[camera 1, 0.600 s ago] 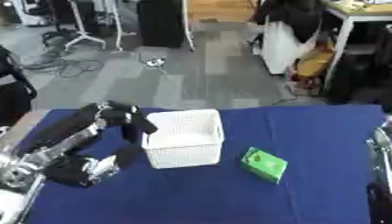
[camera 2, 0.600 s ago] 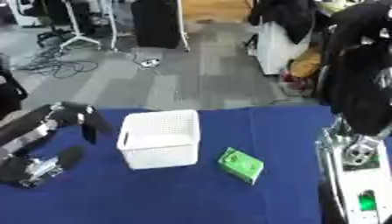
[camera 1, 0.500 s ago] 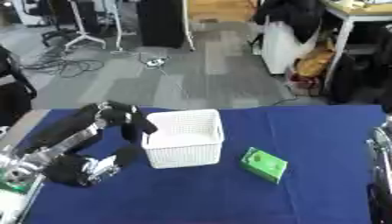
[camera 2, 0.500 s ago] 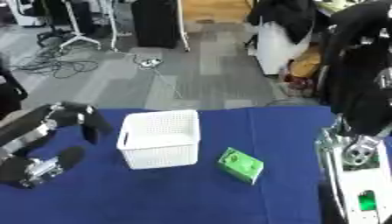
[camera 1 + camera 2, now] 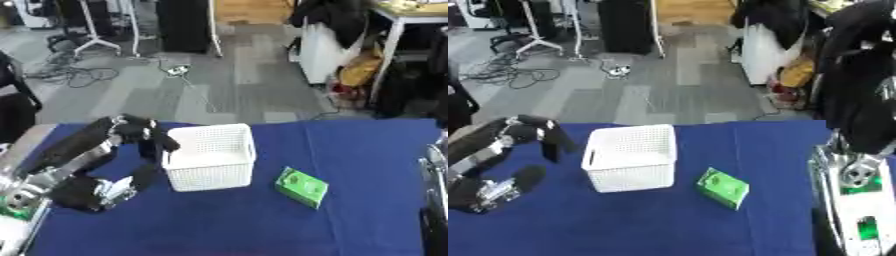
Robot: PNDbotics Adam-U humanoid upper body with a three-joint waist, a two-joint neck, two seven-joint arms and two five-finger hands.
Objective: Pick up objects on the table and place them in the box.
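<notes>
A white perforated basket (image 5: 210,162) stands on the blue table (image 5: 262,225), left of centre. A small green box (image 5: 302,186) lies flat on the cloth just right of the basket. My left hand (image 5: 140,134) hangs left of the basket, its dark fingers (image 5: 164,145) half open well above the table with nothing in them. My left forearm runs from it down to the lower left corner. I see nothing inside the basket. My right hand is raised at the right edge.
The table's far edge runs just behind the basket, with grey floor, cables, stands and furniture beyond it. Bare blue cloth lies in front of the basket and box. A black and silver part of my left arm (image 5: 92,192) hangs left of the basket.
</notes>
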